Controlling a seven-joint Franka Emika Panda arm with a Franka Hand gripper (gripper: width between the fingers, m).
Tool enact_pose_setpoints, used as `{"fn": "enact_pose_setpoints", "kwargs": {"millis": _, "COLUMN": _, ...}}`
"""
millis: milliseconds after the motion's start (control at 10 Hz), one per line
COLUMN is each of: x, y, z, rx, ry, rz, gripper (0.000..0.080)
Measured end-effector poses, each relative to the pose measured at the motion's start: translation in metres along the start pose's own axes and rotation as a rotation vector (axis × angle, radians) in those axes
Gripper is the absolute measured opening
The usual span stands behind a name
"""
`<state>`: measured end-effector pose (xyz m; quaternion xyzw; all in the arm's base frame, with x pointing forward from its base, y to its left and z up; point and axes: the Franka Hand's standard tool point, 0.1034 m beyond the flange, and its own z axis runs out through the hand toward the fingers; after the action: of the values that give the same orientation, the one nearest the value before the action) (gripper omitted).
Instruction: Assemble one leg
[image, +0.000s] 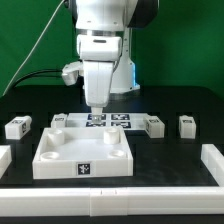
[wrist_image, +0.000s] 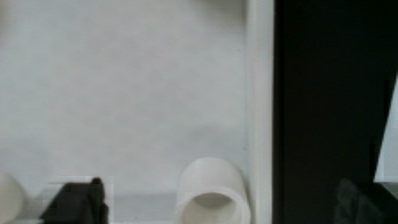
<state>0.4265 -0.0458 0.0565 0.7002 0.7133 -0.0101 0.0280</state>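
Exterior view faces the arm (image: 100, 40) across the table (image: 172, 150); wrist view sits close above their shared tray (image: 60, 165) (wrist_image: 125, 100).

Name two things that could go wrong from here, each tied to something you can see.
1. The gripper hangs low near the marker board and the back edge of the large white tray-like part; a descent from here might strike either.
2. The nearest leg sits close to that part's back edge, so fingers grasping it might catch the part too.

White arm (image: 100, 65) vertical, gripper (image: 97, 101) pointing straight down, low; finger spacing unclear.
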Motion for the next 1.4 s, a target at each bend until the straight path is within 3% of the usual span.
{"fn": "enact_pose_setpoints", "kwargs": {"millis": 200, "x": -0.011, "y": -0.003, "z": 0.008, "rx": 0.011, "ry": 0.003, "rz": -0.095, "gripper": 0.0650}}
{"fn": "enact_pose_setpoints", "kwargs": {"millis": 400, "x": -0.019, "y": -0.018, "z": 0.035, "rx": 0.052, "ry": 0.021, "rz": -0.137, "gripper": 0.0650}}
{"fn": "enact_pose_setpoints", "kwargs": {"millis": 700, "x": -0.010, "y": -0.022, "z": 0.048, "rx": 0.058, "ry": 0.033, "rz": -0.124, "gripper": 0.0650}}
{"fn": "enact_pose_setpoints", "kwargs": {"millis": 900, "x": -0.004, "y": -0.019, "z": 0.047, "rx": 0.054, "ry": 0.035, "rz": -0.100, "gripper": 0.0650}}
{"fn": "enact_pose_setpoints", "kwargs": {"millis": 1000, "x": -0.005, "y": -0.020, "z": 0.047, "rx": 0.056, "ry": 0.035, "rz": -0.098, "gripper": 0.0520}}
{"fn": "enact_pose_setpoints", "kwargs": {"millis": 1100, "x": -0.005, "y": -0.020, "z": 0.047, "rx": 0.057, "ry": 0.035, "rz": -0.098, "gripper": 0.0520}}
{"fn": "enact_pose_setpoints", "kwargs": {"millis": 1400, "x": -0.005, "y": -0.020, "z": 0.047, "rx": 0.057, "ry": 0.035, "rz": -0.098, "gripper": 0.0103}}
